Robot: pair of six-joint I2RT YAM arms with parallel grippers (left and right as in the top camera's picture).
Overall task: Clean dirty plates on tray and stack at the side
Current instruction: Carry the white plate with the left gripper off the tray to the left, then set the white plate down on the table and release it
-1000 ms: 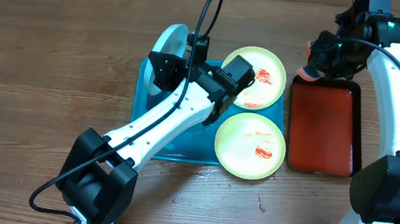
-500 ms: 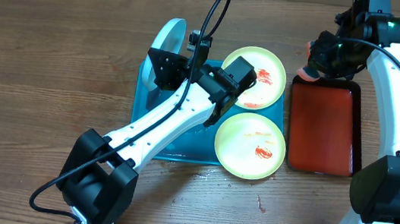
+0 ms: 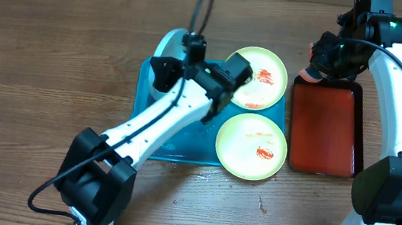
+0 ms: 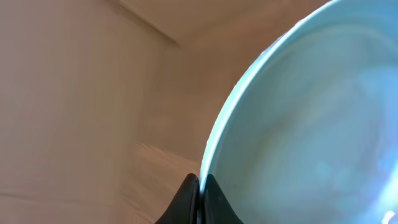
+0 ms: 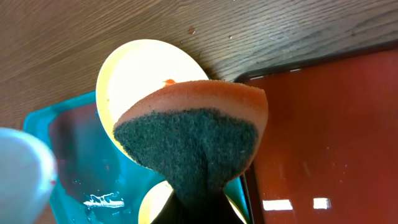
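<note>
My left gripper point(image 4: 200, 202) is shut on the rim of the pale blue-white plate point(image 4: 311, 118), holding it on edge over the far left of the turquoise tray point(image 3: 141, 132); from overhead the plate point(image 3: 165, 44) shows behind the arm. Two yellow-green plates with red smears lie on the tray's right side, one at the back point(image 3: 260, 77), one at the front point(image 3: 251, 146). My right gripper point(image 5: 199, 205) is shut on an orange sponge with a dark green scrub face point(image 5: 193, 134), raised over the red tray's far left corner point(image 3: 306, 83).
A red tray with black rim point(image 3: 323, 127) lies right of the turquoise tray. Wooden table point(image 3: 37, 69) lies all around. A small red spot is on the table point(image 3: 262, 205) in front of the trays.
My left arm has come down a little, carrying the pale plate with it; its cable loop swung left. The right arm and sponge have not moved.
</note>
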